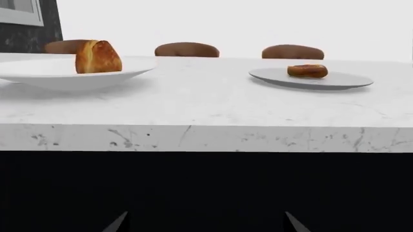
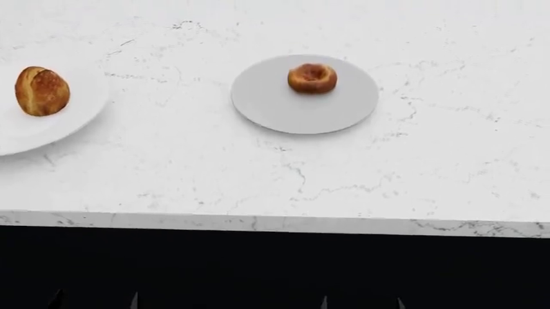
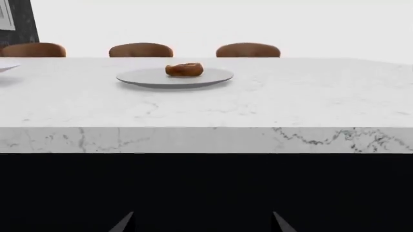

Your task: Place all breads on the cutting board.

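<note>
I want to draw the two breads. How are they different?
The left bread is a taller, split lump standing up on the white plate; the middle bread is low and round with a sunken dark centre. The left one looks bigger and more golden; the middle one is browner. Its plate looks flatter. Both sit alone on white plates.

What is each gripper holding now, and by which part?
Nothing. Both breads lie on plates: one at left, one in the middle. Only finger tips show.
</note>
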Robot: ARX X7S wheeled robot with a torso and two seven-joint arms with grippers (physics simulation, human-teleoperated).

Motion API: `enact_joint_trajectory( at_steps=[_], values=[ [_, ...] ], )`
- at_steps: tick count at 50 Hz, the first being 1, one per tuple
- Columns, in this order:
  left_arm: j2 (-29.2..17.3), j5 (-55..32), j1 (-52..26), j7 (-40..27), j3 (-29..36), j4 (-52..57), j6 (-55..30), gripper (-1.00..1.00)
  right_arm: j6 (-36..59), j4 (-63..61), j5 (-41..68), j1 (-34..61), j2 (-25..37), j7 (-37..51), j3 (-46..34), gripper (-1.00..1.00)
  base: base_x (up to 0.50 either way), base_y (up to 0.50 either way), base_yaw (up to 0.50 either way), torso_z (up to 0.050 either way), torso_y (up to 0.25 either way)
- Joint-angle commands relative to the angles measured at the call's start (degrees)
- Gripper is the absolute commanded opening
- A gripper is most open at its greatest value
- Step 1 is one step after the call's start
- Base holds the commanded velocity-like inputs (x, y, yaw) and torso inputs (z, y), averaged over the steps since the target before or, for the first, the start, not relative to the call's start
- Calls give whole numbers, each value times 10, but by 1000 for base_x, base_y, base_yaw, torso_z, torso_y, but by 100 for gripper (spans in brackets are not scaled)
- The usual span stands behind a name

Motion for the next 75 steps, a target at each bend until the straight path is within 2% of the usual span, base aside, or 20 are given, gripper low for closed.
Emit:
enact_joint_trajectory(
  at_steps=[1, 6, 14, 18, 35, 40, 44, 49, 53, 56, 57, 61, 64, 67, 68, 72, 74, 75],
  values=[
    [-7, -13, -5, -8, 8, -7, 1, 100, -5, 2, 12, 2, 8, 7, -9, 100, 0, 0, 0, 50, 0],
    [-9, 4, -1, -22, 17, -3, 7, 100, -3, -1, 12, 1, 12, 11, -15, 100, 0, 0, 0, 50, 0],
    [-15, -20, 0, -19, 18, 3, 7, 100, -9, 2, 14, 2, 18, 14, -25, 100, 0, 0, 0, 50, 0],
    [-18, -19, 3, -23, 21, 3, 14, 100, -22, -4, 10, -4, 22, 18, -30, 100, 0, 0, 0, 0, 0],
    [-26, -14, 2, -39, 36, -3, 26, 100, -27, -7, 21, -5, 31, 25, -40, 100, 0, 497, 0, 0, 0],
    [-29, -20, 2, -40, 38, 0, 22, 100, -31, -1, 28, -3, 32, 28, -38, 100, 0, 22, 0, 0, 0],
    [-34, -21, 3, -46, 40, 16, 1, 100, 16, -38, 42, -9, 38, 28, -40, 100, 0, 0, 0, 0, 0],
    [-48, -37, 7, -68, 32, 119, -122, 100, 138, -199, 67, -27, 59, 52, -28, 100, 0, 0, 0, 0, 0],
    [-77, -74, -34, -90, 21, 286, -325, 100, 290, -339, 98, 2, 90, 77, -2, 100, 0, 0, 0, 0, 0],
    [-89, -108, -74, -100, 8, 365, -443, 100, 359, -391, 128, 29, 103, 83, 19, 100, 0, 0, 0, 0, 0],
    [-97, -131, -109, -106, 0, 413, -526, 100, 420, -429, 151, 57, 112, 91, 33, 100, 0, 0, 0, 0, 0],
    [-95, -201, -213, -117, -54, 502, -709, 100, 569, -501, 206, 143, 134, 105, 63, 100, 0, 0, 0, 0, 0],
    [-81, -246, -305, -113, -104, 522, -823, 100, 679, -542, 253, 226, 151, 111, 100, 100, 0, 0, 0, 0, 0],
    [-74, -270, -379, -115, -134, 535, -904, 100, 749, -550, 288, 281, 156, 110, 126, 100, 0, 0, 0, 0, 0],
    [-78, -295, -400, -129, -146, 526, -920, 100, 777, -552, 301, 302, 153, 110, 134, 100, 0, 0, 0, 0, 0],
    [-141, -588, -459, -345, -189, 469, -919, 100, 868, -562, 345, 384, 142, 111, 163, 100, 0, 0, 0, 0, 0],
    [-160, -677, -483, -419, -191, 447, -917, 100, 904, -569, 362, 419, 143, 116, 169, 100, 0, 0, 0, 0, 0],
    [-168, -730, -501, -461, -196, 430, -917, 100, 911, -555, 413, 445, 157, 150, 175, 100, 0, 0, 0, 0, 0]
  ],
)
